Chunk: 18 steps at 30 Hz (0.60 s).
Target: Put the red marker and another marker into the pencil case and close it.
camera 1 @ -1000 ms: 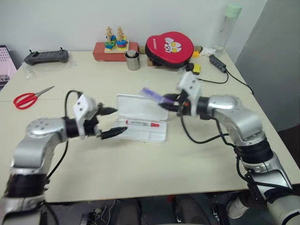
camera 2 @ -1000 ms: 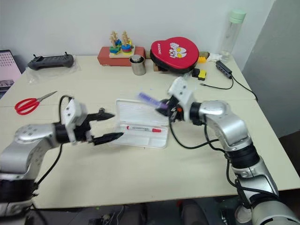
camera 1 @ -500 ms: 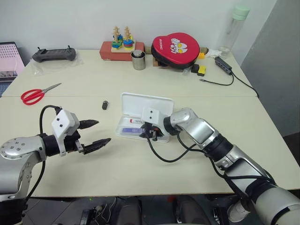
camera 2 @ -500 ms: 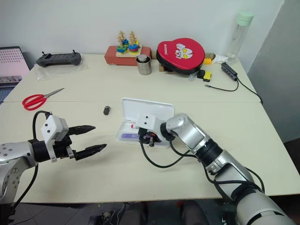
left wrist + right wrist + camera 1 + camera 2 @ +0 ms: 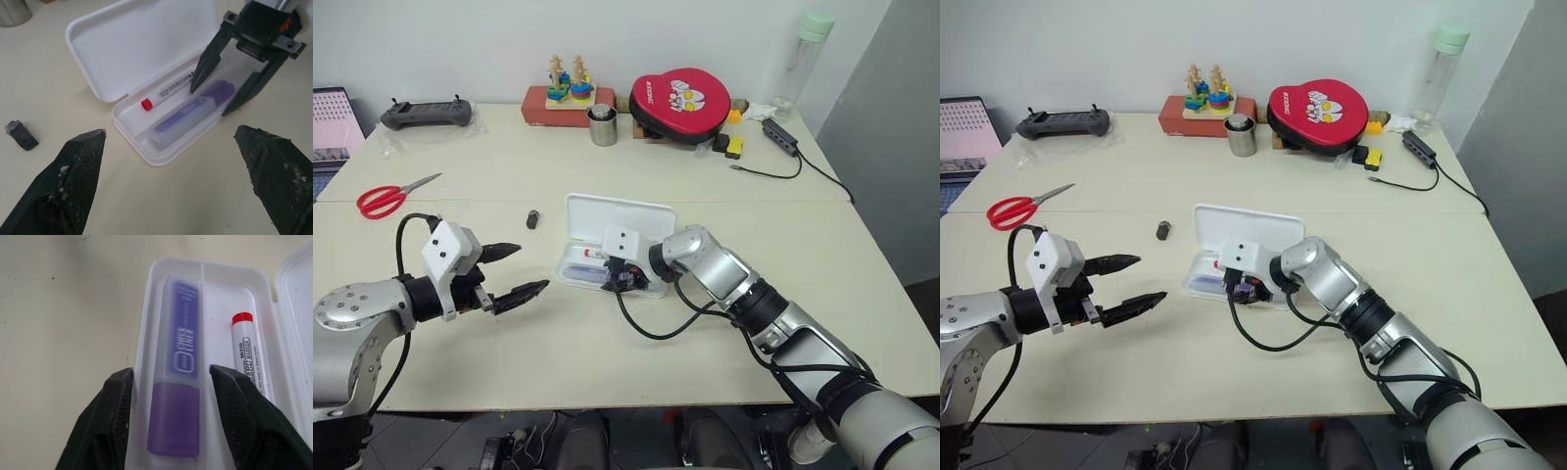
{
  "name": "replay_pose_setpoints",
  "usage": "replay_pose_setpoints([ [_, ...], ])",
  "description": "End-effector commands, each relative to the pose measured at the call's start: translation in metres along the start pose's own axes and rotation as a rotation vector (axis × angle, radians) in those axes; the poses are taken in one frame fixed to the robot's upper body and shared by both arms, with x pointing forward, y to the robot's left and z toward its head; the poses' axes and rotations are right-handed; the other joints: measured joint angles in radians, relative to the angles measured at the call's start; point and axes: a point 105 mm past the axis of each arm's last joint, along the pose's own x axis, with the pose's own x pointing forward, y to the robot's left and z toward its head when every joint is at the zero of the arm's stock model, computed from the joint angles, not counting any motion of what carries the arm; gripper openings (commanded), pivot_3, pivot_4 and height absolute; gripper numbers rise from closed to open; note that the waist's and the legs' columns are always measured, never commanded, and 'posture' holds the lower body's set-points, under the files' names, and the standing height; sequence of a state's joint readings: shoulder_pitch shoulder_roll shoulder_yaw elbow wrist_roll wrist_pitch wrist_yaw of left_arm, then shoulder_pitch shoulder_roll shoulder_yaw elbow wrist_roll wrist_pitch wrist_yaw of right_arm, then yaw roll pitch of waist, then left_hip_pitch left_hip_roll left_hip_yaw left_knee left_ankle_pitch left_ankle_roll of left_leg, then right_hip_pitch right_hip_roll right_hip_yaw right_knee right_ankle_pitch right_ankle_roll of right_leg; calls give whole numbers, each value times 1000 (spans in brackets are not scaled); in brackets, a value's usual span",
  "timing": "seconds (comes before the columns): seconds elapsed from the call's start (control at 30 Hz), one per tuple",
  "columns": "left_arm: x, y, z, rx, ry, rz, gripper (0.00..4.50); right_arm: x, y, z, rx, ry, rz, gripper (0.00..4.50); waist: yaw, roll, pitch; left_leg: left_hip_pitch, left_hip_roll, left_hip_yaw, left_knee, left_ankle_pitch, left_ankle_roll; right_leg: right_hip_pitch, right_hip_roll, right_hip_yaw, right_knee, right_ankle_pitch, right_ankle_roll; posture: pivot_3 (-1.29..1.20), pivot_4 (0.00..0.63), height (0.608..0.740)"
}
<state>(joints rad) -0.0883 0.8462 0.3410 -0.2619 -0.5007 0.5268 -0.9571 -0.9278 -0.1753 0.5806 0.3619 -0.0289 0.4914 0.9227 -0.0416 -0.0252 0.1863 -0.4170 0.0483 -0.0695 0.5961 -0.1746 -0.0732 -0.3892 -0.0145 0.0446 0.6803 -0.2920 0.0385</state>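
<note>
Pencil case (image 5: 636, 217), white plastic, stood open near the middle of the counter (image 5: 607, 343), its lid raised upright so the tray was free to load. Red marker (image 5: 168, 90) lay in the tray beside the hinge, long axis along the length of the case, red cap end toward my left claw (image 5: 514, 271). Lavender highlighter (image 5: 180, 387) lay parallel just beside it, along the tray's outer wall, darker cap end toward my right claw (image 5: 171, 421), the two items close but apart. My right claw straddled the highlighter, jaws parted to either side of the cap and apart from it, so I judged the item released and resting on the tray by itself. My left claw hung spread wide and empty over bare counter, well apart from the case, presumably waiting to help with the lid. Remaining entry, by my reckoning: the lid, not yet closed.
</note>
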Motion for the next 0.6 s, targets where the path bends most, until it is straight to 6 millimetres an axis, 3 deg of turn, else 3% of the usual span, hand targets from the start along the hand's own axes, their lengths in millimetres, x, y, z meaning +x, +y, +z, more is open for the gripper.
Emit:
replay_pose_setpoints([
  [0.03,2,22,13,-26,-73,125,4500,-15,-16,30,-40,-103,-54,3520,0,0,0,0,0,0,0,0,0,0,0,0,0,0,0,0,150,740],
  [0.17,13,52,9,-83,-93,305,4500,-36,-21,67,-25,-292,-67,4426,3,0,0,0,0,-1,0,0,0,0,0,0,0,0,0,0,150,740],
  [0.27,25,79,-9,-156,-48,471,4500,-66,-30,100,11,-485,-105,4426,7,0,0,0,-1,-1,0,0,0,0,0,0,0,0,0,0,150,740],
  [0.4,49,91,-29,-255,5,533,4500,-89,-40,113,26,-559,-178,4426,9,-1,0,-1,-1,-2,0,0,0,1,0,-2,1,1,0,0,150,740],
  [0.6,86,96,-49,-316,55,530,4500,-104,-46,120,39,-603,-250,4426,11,-2,-1,-1,-1,-2,0,0,0,1,0,-2,1,1,0,0,150,740],
])
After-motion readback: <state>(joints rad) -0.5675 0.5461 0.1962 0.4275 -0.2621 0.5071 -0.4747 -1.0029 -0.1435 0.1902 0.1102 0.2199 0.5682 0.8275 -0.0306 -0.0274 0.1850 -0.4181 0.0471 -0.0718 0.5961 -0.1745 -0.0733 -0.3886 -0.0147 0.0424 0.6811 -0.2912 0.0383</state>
